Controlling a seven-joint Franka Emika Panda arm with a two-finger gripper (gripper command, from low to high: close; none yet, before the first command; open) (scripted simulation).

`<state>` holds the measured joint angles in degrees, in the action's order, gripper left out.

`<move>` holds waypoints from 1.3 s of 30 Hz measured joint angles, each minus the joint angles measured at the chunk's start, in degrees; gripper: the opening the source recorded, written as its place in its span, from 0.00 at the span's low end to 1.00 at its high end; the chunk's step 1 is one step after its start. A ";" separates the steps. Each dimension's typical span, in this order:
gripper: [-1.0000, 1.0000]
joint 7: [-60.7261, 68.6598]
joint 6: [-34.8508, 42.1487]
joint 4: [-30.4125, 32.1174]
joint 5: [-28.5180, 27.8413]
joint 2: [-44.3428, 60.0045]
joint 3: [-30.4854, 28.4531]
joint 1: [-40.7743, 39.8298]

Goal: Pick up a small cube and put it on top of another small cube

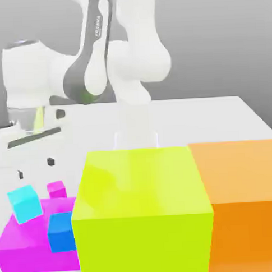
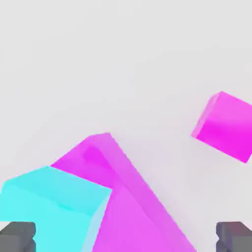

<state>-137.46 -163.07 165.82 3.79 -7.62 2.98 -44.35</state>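
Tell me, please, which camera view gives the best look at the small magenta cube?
The hand view: the small magenta cube appears large and unobstructed on the white surface. In the exterior view it is tiny, standing behind the magenta slab.

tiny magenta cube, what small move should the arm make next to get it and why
Probably shift the open jaws sideways to centre over the tiny bright magenta cube: in the hand view it sits off to one side, while the light cyan cube and flat magenta slab lie between the fingertips.
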 joint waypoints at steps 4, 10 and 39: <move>0.50 -11.16 -3.34 3.36 -2.54 3.97 -1.21 -3.65; 0.50 -12.93 -11.32 2.17 -2.66 13.82 -1.48 -4.49; 0.00 -14.83 6.81 -4.74 -3.40 2.46 -0.39 -1.90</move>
<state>-152.29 -156.27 161.08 0.40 -5.15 2.59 -46.24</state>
